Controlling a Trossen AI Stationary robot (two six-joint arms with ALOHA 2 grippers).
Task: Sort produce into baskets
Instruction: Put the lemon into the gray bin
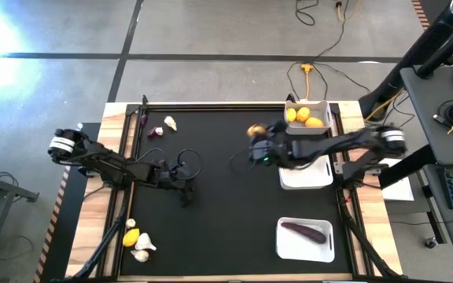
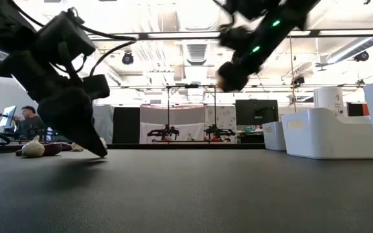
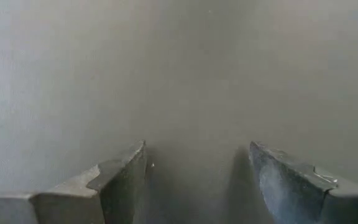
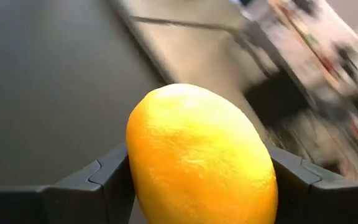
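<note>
Black matting covers my tabletop [image 1: 219,228], wood showing at its edges. My right claw [image 1: 256,141] pinches a lemon [image 4: 201,158] across its middle, raised above the mat just beside the far basket [image 1: 328,126]. I judge it firm, light and a bit slick (waxy skin), so the belly is the safest hold. That far basket already holds lemons [image 1: 302,116]; the middle basket [image 1: 305,179] sits largely under my arm, contents hidden; the near basket [image 1: 289,248] carries an eggplant [image 1: 303,231]. My left claw [image 1: 184,194] rests spread, empty, low over bare mat.
</note>
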